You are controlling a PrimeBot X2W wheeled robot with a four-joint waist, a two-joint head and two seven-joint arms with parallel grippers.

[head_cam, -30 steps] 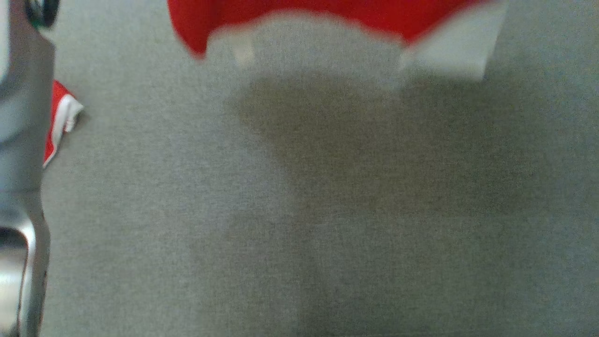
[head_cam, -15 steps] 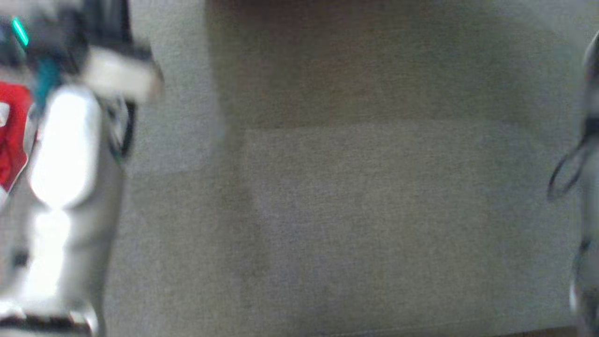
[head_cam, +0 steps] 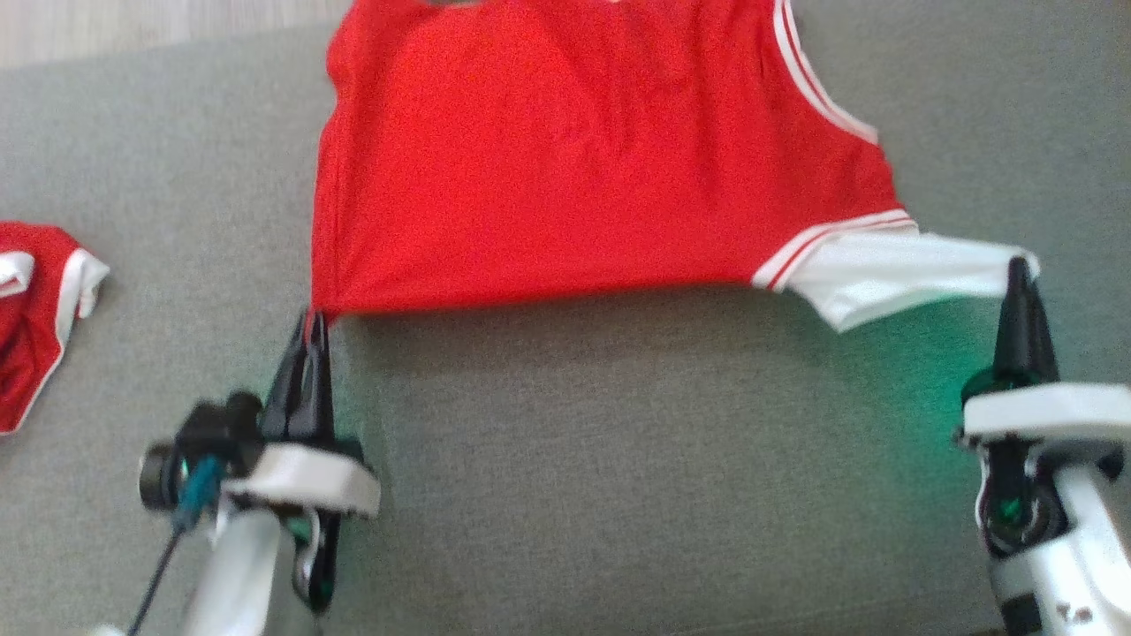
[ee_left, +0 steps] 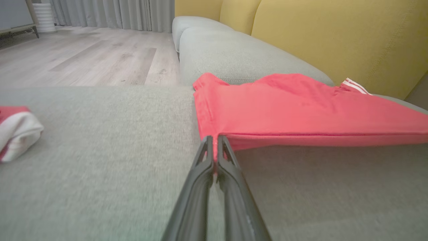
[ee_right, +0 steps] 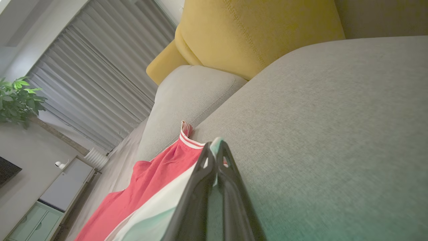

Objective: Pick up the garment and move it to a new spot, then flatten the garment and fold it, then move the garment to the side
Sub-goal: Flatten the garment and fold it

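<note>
Our view has swung onto the red jersey with white trim (head_cam: 574, 159), stretched over the grey fabric sofa seat (head_cam: 618, 459) between our left gripper (head_cam: 311, 320) and right gripper (head_cam: 1018, 265), each pinching a near corner, so we should pull evenly.

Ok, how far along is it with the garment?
Pickup and the move look done: the garment lies mostly spread on the sofa. Flattening is in hand: the left gripper and right gripper are each shut on a near corner, and the edge between them looks lifted and taut. No fold shows yet, and the move to the side is left.
</note>
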